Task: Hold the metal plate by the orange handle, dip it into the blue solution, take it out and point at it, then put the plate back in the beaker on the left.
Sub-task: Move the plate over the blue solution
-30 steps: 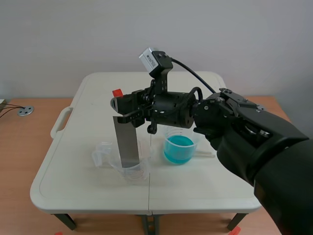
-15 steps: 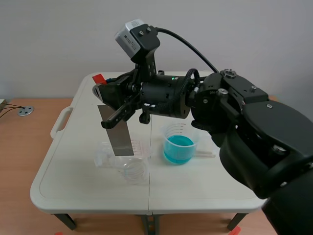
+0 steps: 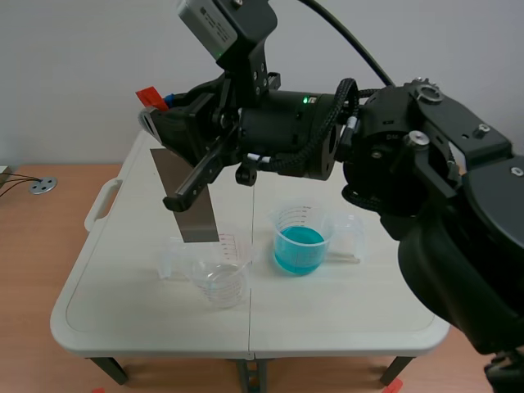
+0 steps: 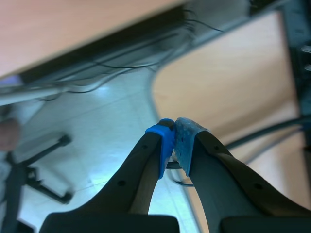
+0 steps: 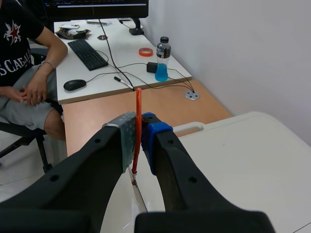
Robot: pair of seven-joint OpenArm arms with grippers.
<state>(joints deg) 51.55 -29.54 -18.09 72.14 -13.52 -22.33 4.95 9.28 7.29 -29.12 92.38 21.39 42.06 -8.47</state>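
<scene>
Gripping orange handle [image 3: 148, 97] in right hand [image 5: 139, 131], dangling metal plate [image 3: 187, 201] over left beaker [image 3: 219, 282]. Pinching left hand [image 4: 174, 143] shut on nothing. Seemingly awaiting blue solution [image 3: 300, 246] dip, pointing, return.

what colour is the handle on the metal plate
Orange-red handle, shown best in the right wrist view.

Right arm [image 3: 426, 164]: I read it raised, past centre.
Right claw [image 5: 139, 131]: clamped on orange handle [image 5: 138, 104].
Left claw [image 4: 174, 141]: pads [image 4: 165, 141] together, empty.
</scene>
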